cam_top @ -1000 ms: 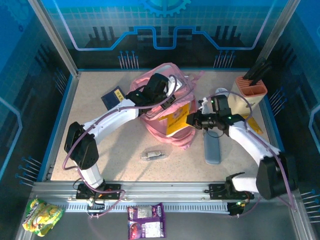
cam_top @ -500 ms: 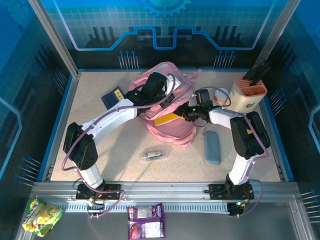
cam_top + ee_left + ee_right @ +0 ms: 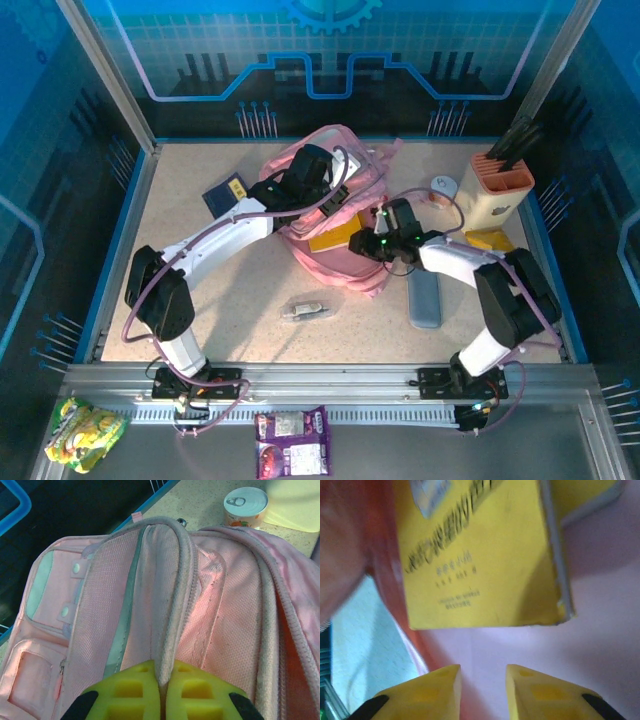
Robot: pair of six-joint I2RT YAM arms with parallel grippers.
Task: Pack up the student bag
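1. Well, parked toward the far middle of the desk [image 3: 230, 290]: large soft pink fabric student bag [image 3: 335, 262].
2. Clamped tight on its corded zipper rim with the left hand [image 3: 162, 680], probably to prop the mouth open for loading.
3. Hovering by the flat yellow paperback book [image 3: 480, 555] at that opening with the right hand [image 3: 482, 680], jaws slightly apart, gripping nothing; likely there to nudge it deeper.

The bag [image 3: 215, 610] right at my left claw [image 3: 162, 682]: pink woven cloth, matt, fine mesh grain, corded edge. Beyond it, a can [image 3: 245, 504] with a shiny metal lid. Just ahead of my right claw [image 3: 482, 672], a book [image 3: 480, 555], smooth yellow paper cover. Both claws: matt yellow plastic.
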